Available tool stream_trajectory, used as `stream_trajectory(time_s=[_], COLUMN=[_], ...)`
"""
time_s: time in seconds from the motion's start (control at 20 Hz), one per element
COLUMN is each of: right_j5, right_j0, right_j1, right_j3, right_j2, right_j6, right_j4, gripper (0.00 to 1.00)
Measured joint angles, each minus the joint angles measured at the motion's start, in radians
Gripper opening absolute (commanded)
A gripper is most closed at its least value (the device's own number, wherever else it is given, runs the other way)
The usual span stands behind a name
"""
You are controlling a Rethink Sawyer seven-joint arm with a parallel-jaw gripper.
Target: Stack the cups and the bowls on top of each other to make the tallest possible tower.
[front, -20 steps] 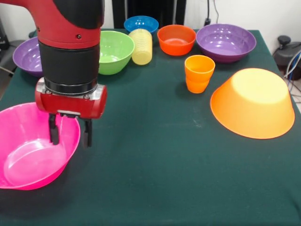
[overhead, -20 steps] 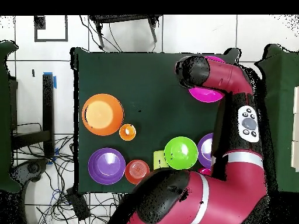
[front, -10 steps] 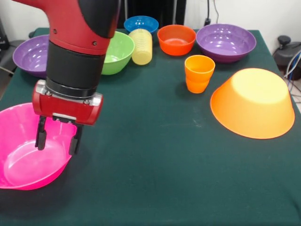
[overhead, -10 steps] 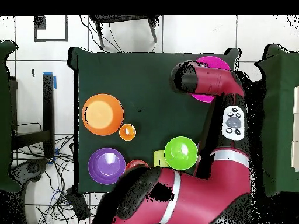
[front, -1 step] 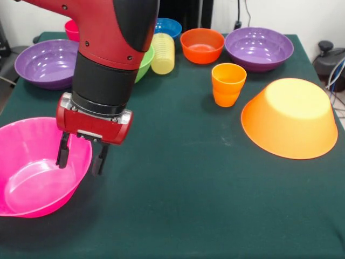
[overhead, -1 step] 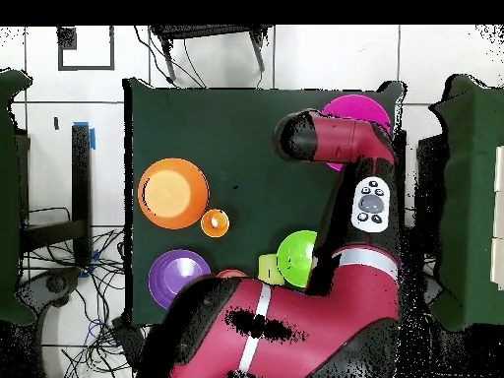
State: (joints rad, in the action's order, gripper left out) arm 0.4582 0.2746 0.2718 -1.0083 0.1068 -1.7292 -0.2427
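Observation:
My gripper [front, -1 step: 81, 157] is open and low over the right rim of the large pink bowl [front, -1 step: 32, 172]. One finger [front, -1 step: 63, 154] hangs inside the bowl and the other stands just outside the rim. The large orange bowl [front, -1 step: 291, 116] lies upside down at the right. An orange cup [front, -1 step: 227, 83] stands upright near it. The ribbed yellow cup [front, -1 step: 163, 53] lies by the green bowl [front, -1 step: 145, 58], which the arm mostly hides. A pink cup [front, -1 step: 70, 28] peeks out at the back left. In the overhead view the arm covers the gripper beside the pink bowl [overhead, -1 step: 362, 106].
Along the far side stand a purple bowl [front, -1 step: 46, 62], a blue bowl [front, -1 step: 170, 26], an orange-red bowl [front, -1 step: 202, 44] and a second purple bowl [front, -1 step: 259, 47]. The overhead view shows the orange bowl [overhead, -1 step: 172, 193], orange cup [overhead, -1 step: 215, 222] and a purple bowl [overhead, -1 step: 177, 280].
The gripper swung left into the pink bowl, then back right to straddle its rim. The arm's upper part moved right, uncovering the left purple bowl and hiding most of the green one.

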Motion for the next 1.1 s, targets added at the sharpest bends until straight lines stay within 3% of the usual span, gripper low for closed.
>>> stream_trajectory(time_s=[0.5, 0.85, 1.1], right_j5=[-0.023, -0.126, -0.194], right_j0=[0.006, 0.010, 0.027], right_j1=[-0.002, 0.001, 0.013], right_j3=[-0.024, -0.078, -0.130], right_j2=[0.020, 0.030, 0.024], right_j6=[-0.046, -0.082, -0.108], right_j4=[0.012, 0.030, 0.081], gripper=[1.00, 1.00, 1.00])
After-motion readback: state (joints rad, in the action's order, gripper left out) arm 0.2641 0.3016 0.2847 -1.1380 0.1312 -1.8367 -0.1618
